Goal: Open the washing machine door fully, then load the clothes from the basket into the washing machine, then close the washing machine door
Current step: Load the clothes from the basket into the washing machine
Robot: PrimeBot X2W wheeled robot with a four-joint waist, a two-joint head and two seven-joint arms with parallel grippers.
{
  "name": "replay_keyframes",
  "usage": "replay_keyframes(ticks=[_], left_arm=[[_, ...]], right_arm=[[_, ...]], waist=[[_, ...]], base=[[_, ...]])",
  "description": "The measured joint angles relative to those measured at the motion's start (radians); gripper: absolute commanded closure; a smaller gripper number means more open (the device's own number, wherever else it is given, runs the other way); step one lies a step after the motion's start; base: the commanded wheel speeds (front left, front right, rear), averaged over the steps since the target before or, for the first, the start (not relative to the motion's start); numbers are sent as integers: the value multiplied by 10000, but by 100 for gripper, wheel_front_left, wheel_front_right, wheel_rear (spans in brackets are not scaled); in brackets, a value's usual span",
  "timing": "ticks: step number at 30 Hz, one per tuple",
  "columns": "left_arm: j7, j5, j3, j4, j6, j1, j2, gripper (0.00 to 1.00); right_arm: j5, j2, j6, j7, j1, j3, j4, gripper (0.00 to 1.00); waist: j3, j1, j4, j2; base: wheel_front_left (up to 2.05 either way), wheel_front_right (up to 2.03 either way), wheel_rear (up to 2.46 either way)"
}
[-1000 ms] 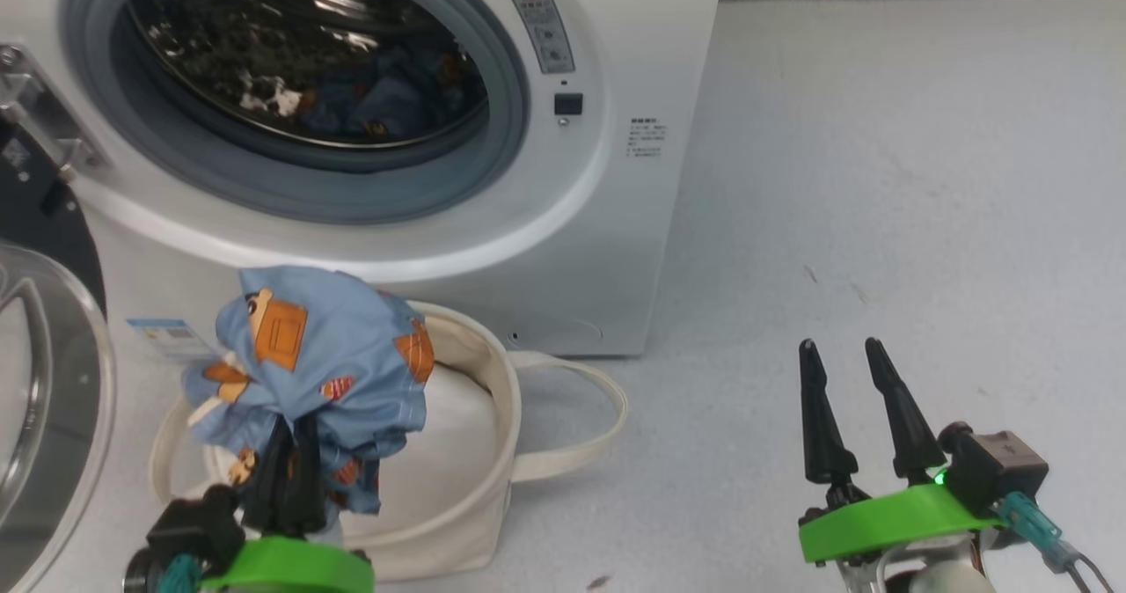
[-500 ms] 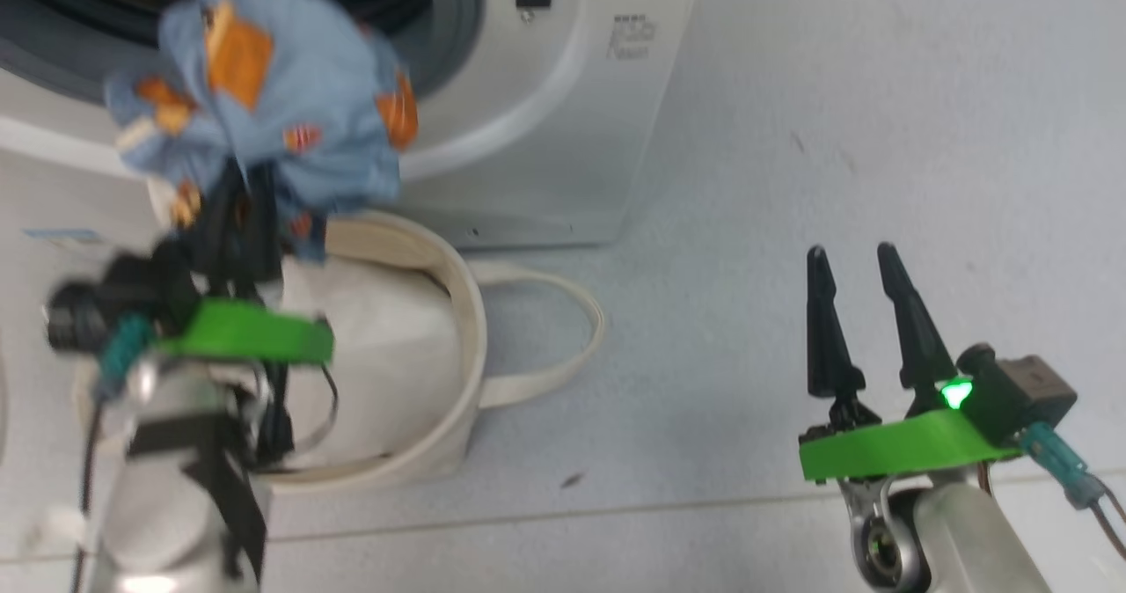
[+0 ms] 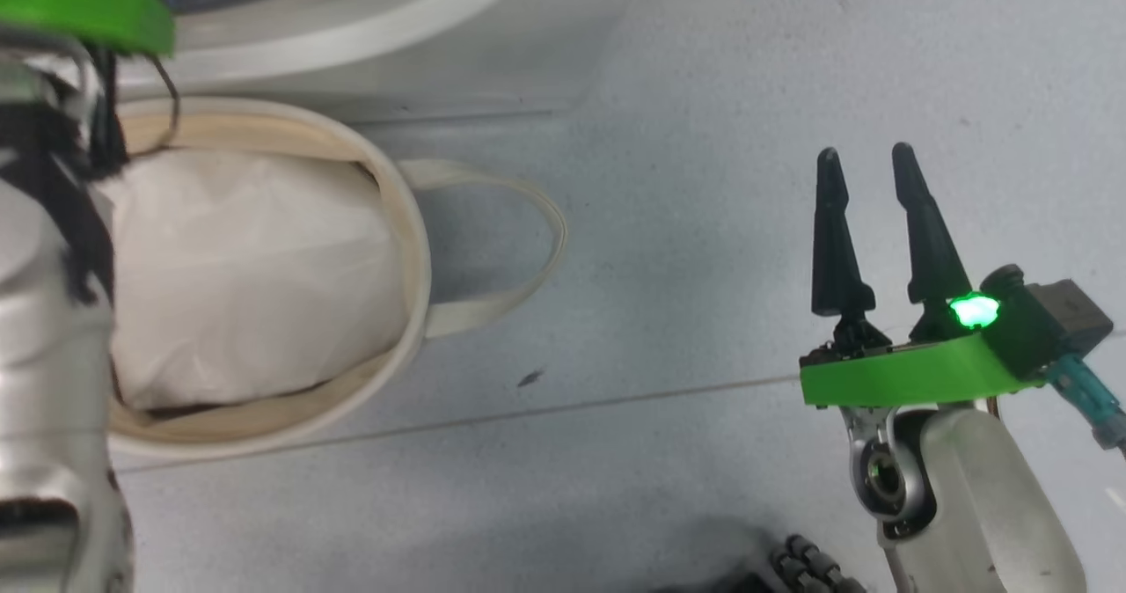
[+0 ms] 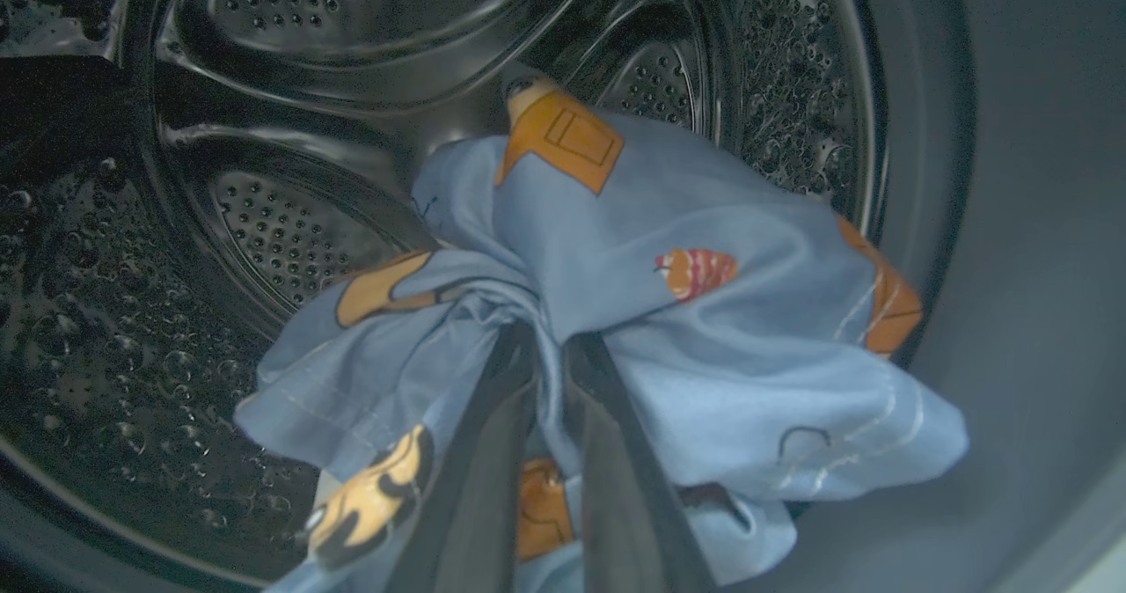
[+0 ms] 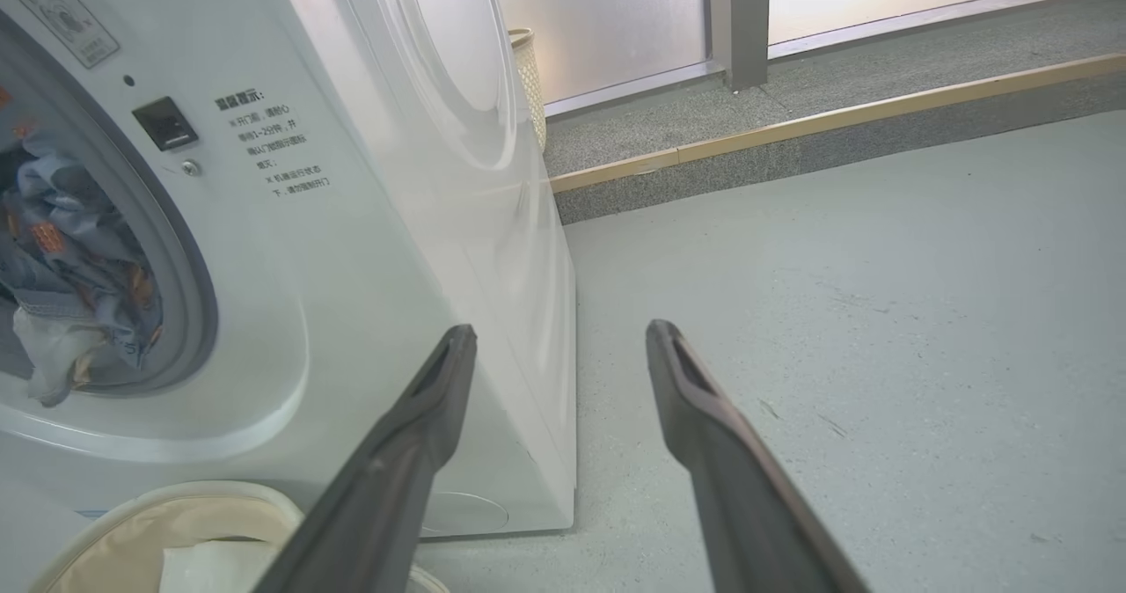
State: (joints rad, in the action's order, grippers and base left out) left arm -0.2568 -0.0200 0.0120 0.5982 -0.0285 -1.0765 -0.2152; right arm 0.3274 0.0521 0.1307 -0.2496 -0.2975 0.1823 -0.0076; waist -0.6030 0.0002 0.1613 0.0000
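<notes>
Head view, basket: the basket (image 3: 405, 250) sits on the floor (image 3: 704, 223) right against the washing machine (image 3: 396, 56), and just a plain white cloth (image 3: 237, 267) lies in it.
Head view, left forearm: my left forearm (image 3: 44, 329) runs up past the basket towards the washer's mouth.
Head view, right tool: my right tool (image 3: 866, 157) hovers over bare floor, well apart from the basket, fingers spread wide, nothing between them.
Left wrist view, left tool: my left tool (image 4: 550, 342) is pinched narrow on a bunched fold of the clothes (image 4: 686, 311).
Left wrist view, clothes: they're up inside the steel drum (image 4: 290, 232), draping off both sides of my fingers, not yet let go.
Right wrist view, washer mouth: blue printed fabric shows inside the grey gasket (image 5: 189, 311).
Handling: light, limp and soft, nothing fragile, I'd say. A pinch on a gathered fold holds it fine, but loose hems could catch the gasket, so release belongs well inside.
Change: a second ago this garment hung from my left tool just above the basket, outside the washer. Now it's in the drum.
Change, camera: my head has tipped down, so the basket's shift is the camera's. The right tool is as wide as before.
</notes>
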Motion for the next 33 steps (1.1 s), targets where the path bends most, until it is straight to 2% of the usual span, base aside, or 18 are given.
replay_keyframes(ticks=[6, 11, 22, 23, 24, 33], left_arm=[[-2, -320, -268, 537, -201, -2077, -401, 100], [-4, -453, -642, 479, -253, -3420, -395, 100], [-4, -188, -454, 1695, -884, -4051, -706, 100], [-4, -148, -391, 1745, -978, -4105, -696, 46], [-6, -107, -376, 1808, -1085, -4146, -686, 0], [-6, 4, -631, 1210, -1160, -3709, -506, 0]], right_arm=[[6, 0, 0, 0, -465, 36, -132, 0], [75, 0, 0, 0, -724, 44, -278, 0], [82, 0, 0, 0, -923, -65, -364, 0], [58, 0, 0, 0, -922, -71, -364, 0], [31, 0, 0, 0, -922, -82, -360, 0], [-107, 2, 0, 0, -1073, 19, -299, 0]], waist=[[-1007, 0, 183, 0], [-1751, -1, 292, 0], [-2753, 0, 505, 0], [-2800, 0, 481, 0], [-2829, -1, 438, 0], [-2489, -3, 125, 0]], base=[[0, 0, 0], [0, 0, 0], [0, 0, 0], [0, 0, 0], [0, 0, 0], [0, 0, 0]])
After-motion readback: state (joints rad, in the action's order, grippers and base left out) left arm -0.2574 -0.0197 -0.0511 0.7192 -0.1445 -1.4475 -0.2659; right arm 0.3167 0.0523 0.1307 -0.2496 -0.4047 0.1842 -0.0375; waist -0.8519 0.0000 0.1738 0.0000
